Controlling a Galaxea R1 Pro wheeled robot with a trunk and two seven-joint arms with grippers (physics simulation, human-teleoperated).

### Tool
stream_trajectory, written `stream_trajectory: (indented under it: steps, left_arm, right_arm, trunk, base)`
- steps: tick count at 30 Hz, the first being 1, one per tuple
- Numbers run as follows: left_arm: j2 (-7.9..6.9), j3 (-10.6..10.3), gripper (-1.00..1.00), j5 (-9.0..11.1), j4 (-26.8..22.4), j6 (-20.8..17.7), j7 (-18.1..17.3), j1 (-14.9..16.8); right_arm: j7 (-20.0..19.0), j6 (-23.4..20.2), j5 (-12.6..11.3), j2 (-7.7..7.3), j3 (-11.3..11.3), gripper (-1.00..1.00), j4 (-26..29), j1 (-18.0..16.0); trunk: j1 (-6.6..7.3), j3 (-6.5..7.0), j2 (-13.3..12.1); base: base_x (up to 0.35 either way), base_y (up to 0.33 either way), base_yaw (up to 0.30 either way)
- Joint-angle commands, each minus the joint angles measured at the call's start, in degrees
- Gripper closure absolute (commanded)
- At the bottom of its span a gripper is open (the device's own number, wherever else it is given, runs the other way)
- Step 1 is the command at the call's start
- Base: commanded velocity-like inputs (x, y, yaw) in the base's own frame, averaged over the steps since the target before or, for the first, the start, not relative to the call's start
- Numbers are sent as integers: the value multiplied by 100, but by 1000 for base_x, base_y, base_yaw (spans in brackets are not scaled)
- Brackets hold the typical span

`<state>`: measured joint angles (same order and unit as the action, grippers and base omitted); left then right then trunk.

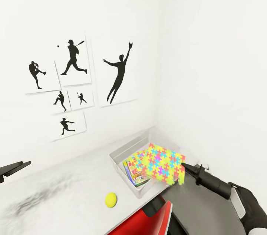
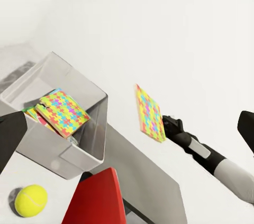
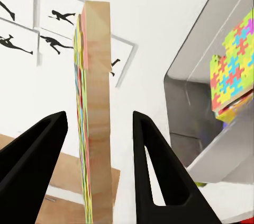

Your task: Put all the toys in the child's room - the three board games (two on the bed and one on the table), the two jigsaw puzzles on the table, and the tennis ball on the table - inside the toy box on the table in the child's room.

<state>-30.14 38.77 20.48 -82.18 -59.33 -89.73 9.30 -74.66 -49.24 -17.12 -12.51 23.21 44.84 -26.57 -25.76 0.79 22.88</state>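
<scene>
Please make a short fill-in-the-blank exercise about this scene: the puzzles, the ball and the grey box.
1. The right pincer holds a jigsaw puzzle by its ____.
2. The other jigsaw puzzle lies inside the ____.
3. The tennis ball rests on the ____, outside the toy box.
4. The wall pictures show black ____ figures.

Missing words: edge; toy box; table; sports

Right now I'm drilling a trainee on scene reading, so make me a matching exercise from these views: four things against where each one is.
Things:
1. tennis ball
2. held jigsaw puzzle
3. other jigsaw puzzle
4. silhouette pictures

Places:
A. inside the toy box
B. on the white wall
C. loose on the table
D. between the right gripper fingers

Pairs: 1-C, 2-D, 3-A, 4-B
</scene>
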Motion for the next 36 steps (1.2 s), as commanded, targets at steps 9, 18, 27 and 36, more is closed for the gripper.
stream_trajectory:
  steps: [9, 18, 27, 36]
  left_arm:
    - [0, 1, -100, -9, 0, -61, -27, 1]
    - [0, -1, -100, -9, 3, -61, -27, 1]
    - [-1, 3, -100, -9, 9, -61, -27, 1]
    - [-9, 7, -100, -9, 16, -61, -27, 1]
  right_arm:
    - [1014, -835, -58, 131, -1, 100, 505, -809]
    - [1842, -967, -52, 364, -1, 100, 274, -1436]
    - [2653, -893, -37, 515, -1, 100, -628, -2165]
    - [3289, -803, -20, 674, -1, 100, -866, -2513]
  trunk:
    - [-2, -3, 4]
    - [-2, -3, 4]
    - [-2, -3, 4]
    - [-2, -3, 4]
  base:
    - [0, 0, 0]
    - [0, 0, 0]
    - [0, 0, 0]
    - [0, 0, 0]
